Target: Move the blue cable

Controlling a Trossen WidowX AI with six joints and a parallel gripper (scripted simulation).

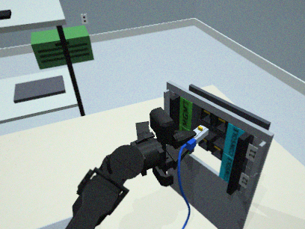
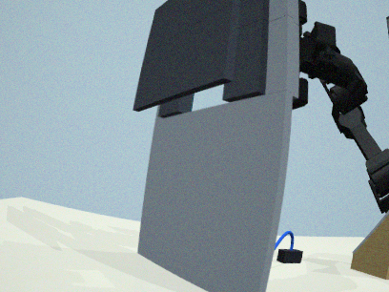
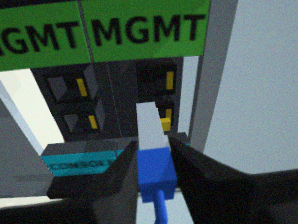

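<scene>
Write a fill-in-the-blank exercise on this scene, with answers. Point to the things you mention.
1. The gripper point(image 1: 192, 141) point(image 3: 152, 144) is closed on the plug point(image 1: 201, 134) point(image 3: 152, 150), whose rear part is ____ in color.
2. The green labels point(image 1: 185, 113) point(image 3: 147, 30) read ____.
3. The teal labels point(image 1: 229, 153) point(image 3: 82, 164) read ____.
4. On the right side of the panel point(image 1: 209, 187) point(image 2: 214, 181), the tag point(image 1: 252, 153) above the one marked 12 reads ____.

Missing words: blue; MGMT; CONSOLE; 11

Tight squeeze up front
Open air past the panel's point(image 1: 209, 187) point(image 2: 214, 191) point(image 3: 220, 30) 3 o'clock edge in the wrist view; teal label block point(image 1: 229, 153) point(image 3: 82, 162) juts out around 8.
</scene>
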